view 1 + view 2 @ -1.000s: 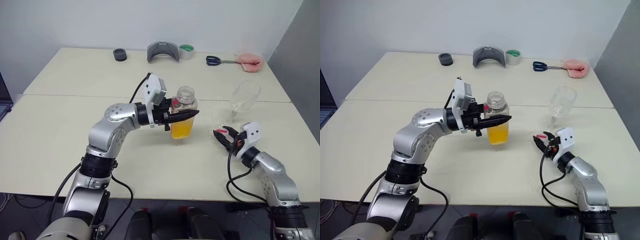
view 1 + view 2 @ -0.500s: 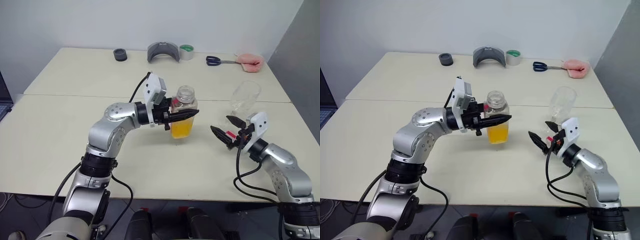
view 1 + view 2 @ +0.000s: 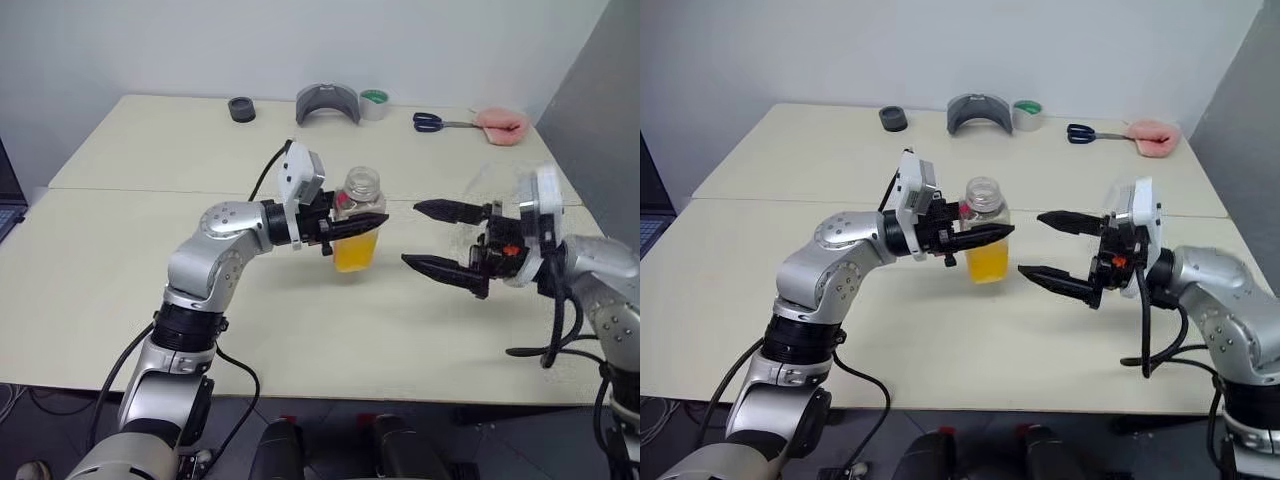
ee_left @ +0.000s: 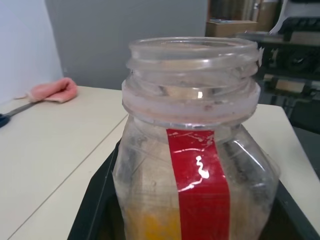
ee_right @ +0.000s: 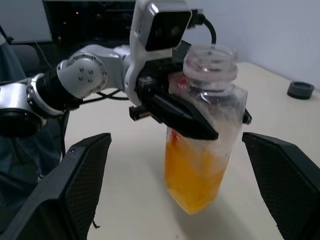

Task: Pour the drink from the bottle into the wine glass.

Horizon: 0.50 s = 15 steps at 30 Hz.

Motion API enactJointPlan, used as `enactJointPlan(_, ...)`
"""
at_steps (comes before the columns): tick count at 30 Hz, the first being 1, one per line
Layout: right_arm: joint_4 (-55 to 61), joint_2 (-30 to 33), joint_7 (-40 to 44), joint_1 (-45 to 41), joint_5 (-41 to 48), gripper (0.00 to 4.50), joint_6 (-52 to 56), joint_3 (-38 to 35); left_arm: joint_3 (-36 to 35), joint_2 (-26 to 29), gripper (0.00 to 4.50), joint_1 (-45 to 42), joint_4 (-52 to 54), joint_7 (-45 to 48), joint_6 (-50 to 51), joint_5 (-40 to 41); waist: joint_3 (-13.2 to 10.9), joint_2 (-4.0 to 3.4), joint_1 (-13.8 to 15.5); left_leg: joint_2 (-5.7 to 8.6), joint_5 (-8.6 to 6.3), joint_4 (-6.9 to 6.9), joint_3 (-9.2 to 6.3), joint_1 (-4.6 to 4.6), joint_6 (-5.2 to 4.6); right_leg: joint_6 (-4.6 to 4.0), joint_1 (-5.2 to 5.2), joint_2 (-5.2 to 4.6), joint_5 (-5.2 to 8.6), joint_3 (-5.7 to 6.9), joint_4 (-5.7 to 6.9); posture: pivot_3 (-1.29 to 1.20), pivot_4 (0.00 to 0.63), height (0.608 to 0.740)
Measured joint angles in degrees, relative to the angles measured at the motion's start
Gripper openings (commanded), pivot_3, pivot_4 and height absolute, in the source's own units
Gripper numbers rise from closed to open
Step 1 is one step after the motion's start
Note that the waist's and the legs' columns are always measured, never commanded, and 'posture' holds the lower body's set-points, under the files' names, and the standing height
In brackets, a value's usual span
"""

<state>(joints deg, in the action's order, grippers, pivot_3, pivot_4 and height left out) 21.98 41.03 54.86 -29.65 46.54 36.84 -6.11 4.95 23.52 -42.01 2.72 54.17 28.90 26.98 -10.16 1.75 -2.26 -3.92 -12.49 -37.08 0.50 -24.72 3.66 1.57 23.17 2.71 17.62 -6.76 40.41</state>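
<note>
The bottle (image 3: 357, 232) is a small clear one with a red strip label (image 4: 202, 185) and an uncapped wide mouth. It hangs upright well above the table. The orange drink (image 5: 197, 175) fills its lower half. My left gripper (image 3: 375, 222) is shut on the bottle's body from the left. My right gripper (image 3: 425, 238) is level just right of the bottle, pointing at it. It is open wide with nothing between its fingers (image 5: 75, 185). The clear wine glass (image 3: 484, 183) stands behind my right hand and is mostly hidden.
Along the cream table's (image 3: 120, 260) far edge lie a black ring (image 3: 241, 109), a grey curved piece (image 3: 327, 103), a green-and-white tape roll (image 3: 374, 103), blue-handled scissors (image 3: 435, 122) and a pink cloth (image 3: 500, 123). A seam (image 3: 150, 192) runs across the table.
My right gripper has risen from the table near the glass and swung left to face the bottle, with its jaws spread wider. The left gripper and bottle have stayed nearly in place.
</note>
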Motion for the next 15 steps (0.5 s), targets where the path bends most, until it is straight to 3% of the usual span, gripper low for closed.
enactJointPlan(5,-0.5,-3.7,-1.6,-5.4,0.3,4.48,1.4,2.3,-1.1,1.0,1.87,0.1,-0.8,-3.5,-1.5,-2.1,0.0,0.00,0.0,-0.01,0.00,0.03,-0.07,-0.03,0.00,-0.01,0.01,0.00,0.00,0.03,-0.01,0.00,0.150,0.740)
enactJointPlan(15,-0.6,-8.2,-7.6,-2.8,-4.2,4.48,0.4,5.4,-15.0,5.9,1.87,-1.9,-22.0,-28.3,-13.6,-14.3,0.0,0.00,0.4,0.04,0.00,0.04,-0.06,-0.08,0.00,-0.01,0.05,-0.08,0.00,0.03,0.00,0.00,0.150,0.740)
